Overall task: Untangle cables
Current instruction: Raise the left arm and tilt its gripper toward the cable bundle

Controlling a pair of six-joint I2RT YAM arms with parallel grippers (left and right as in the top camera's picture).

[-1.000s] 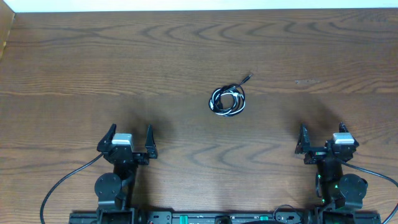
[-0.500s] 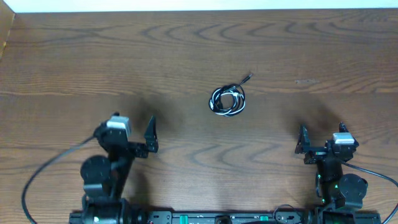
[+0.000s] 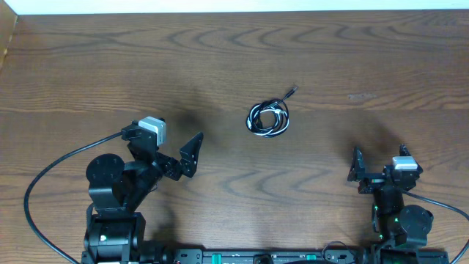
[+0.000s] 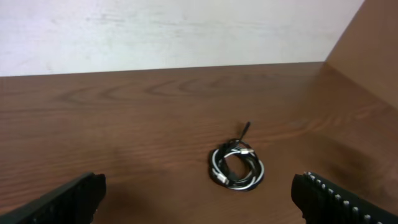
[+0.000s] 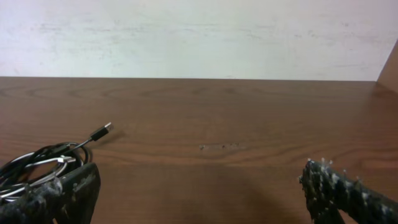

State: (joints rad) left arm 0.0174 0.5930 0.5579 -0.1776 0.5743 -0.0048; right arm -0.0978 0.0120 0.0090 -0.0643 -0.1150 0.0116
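Swinging forward and in toward the middle, the left gripper (image 3: 167, 149) now stands nearer the cables (image 3: 268, 119) than it did half a second ago, with its wrist turned so that its camera looks straight at them. The right gripper (image 3: 379, 166) has not shifted. Both are spread wide with nothing between the fingers, and both are well apart from the work.

Out ahead of the left gripper, the cables lie on the bare wooden table (image 3: 366, 59) as one small coil, roughly midway between the two arms and further from the robot's base. The black cable (image 4: 244, 134) and the white cable (image 4: 214, 163) are wound through each other in tight loops. One black tail runs out of the coil to a small plug (image 3: 292, 91) on the far side.

Both cords look thin, light and limp, so they would likely slide across the wood and drag the whole coil along if pulled without a second hold. That free black tail looks the easiest place to pinch, with the other gripper pinning a white loop. No container shows in any view.
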